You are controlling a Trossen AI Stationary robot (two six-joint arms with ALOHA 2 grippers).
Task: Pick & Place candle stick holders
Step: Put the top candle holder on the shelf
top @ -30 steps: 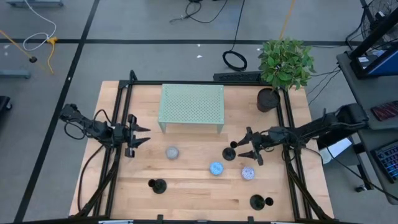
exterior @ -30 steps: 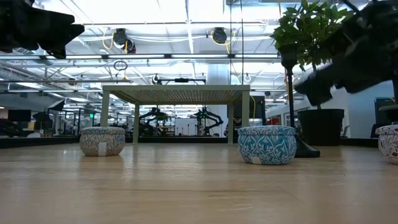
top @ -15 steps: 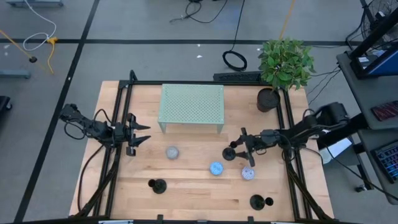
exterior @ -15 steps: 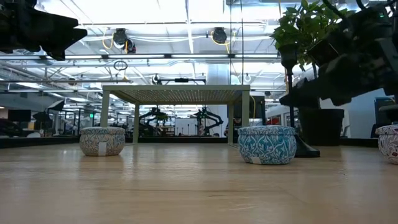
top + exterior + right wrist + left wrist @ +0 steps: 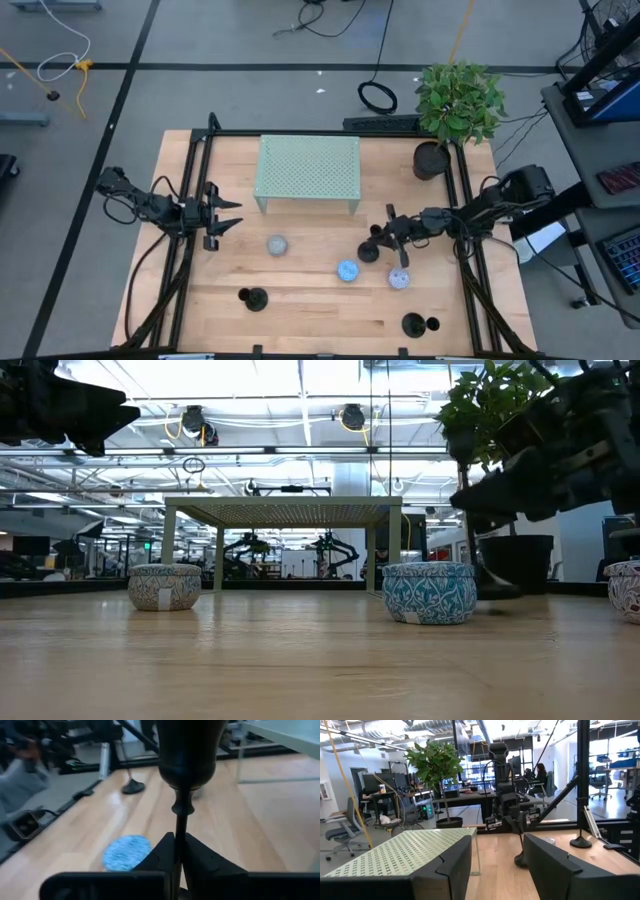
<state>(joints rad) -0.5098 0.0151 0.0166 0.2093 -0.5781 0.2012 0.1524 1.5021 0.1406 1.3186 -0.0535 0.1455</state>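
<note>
One black candle stick holder [image 5: 370, 248] stands right of the table's middle, with my right gripper [image 5: 385, 238] shut on its thin stem. In the right wrist view its cup top [image 5: 187, 755] rises above the fingers, which hide the base. Two more holders stand on their disc bases near the front edge, one at the left [image 5: 252, 298] and one at the right [image 5: 415, 324]. My left gripper [image 5: 225, 215] waits open at the table's left, above the wood, touching nothing. My right gripper pinches the holder's thin stem [image 5: 178, 822] between its two fingers, below the cup and the small knob. The fingers come about level from the table's right side and lie across the stem. The holder stays roughly upright; its base [image 5: 497, 588] looks slightly tipped at the table top.
A green perforated stand [image 5: 308, 170] occupies the far middle and a potted plant [image 5: 432, 160] the far right corner. Three patterned tins [image 5: 277, 245] [image 5: 347, 270] [image 5: 399, 279] lie around the held holder. Black frame rails run along both table sides.
My right gripper has moved toward the table's left, up to the holder, and has shut on its stem. In the low view the holder's base has shifted a little and now sits slanted.
</note>
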